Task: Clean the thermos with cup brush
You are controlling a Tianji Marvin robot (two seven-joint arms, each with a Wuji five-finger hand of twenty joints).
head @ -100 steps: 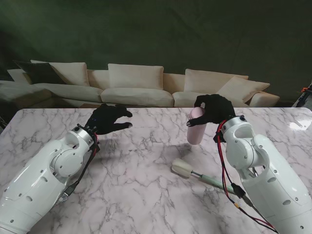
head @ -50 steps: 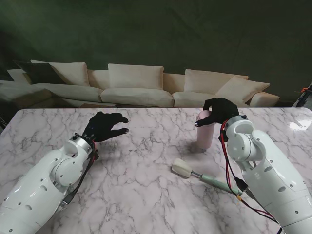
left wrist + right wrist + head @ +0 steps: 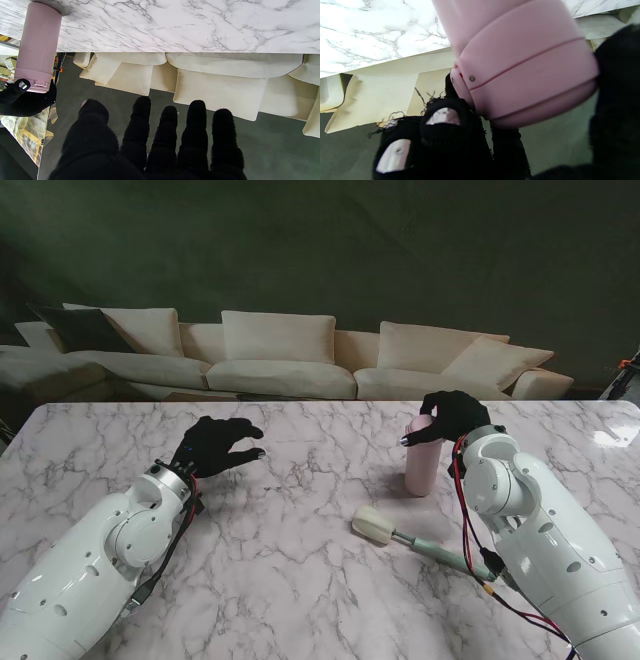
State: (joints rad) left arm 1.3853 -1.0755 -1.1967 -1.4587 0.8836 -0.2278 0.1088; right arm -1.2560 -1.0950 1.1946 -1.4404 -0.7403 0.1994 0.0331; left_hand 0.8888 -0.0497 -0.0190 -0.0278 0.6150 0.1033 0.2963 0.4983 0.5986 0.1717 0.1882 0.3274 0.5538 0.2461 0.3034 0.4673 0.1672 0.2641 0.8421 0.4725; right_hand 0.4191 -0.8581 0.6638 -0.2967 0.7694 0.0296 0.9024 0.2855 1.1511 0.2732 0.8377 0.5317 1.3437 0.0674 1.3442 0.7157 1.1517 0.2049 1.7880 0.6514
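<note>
Right robot hand [image 3: 455, 415] is wrapped round the lid end of the pink thermos [image 3: 419, 460], which stands upright on the marble surface [image 3: 300, 580], right of centre. Left robot hand [image 3: 215, 445] hovers well apart, holding nothing, fingers loosely spread. Cup brush [image 3: 415, 538] lies nearer to you than the thermos, foam head pointing left. Your step, I'd judge: get the lid off w/o tipping the body, so keep the base planted & twist gently. No brand or text readable on anything.

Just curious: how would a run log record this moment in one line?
thermos: upright on table | right robot hand: gripping its lid | left robot hand: open | cup brush: untouched
</note>
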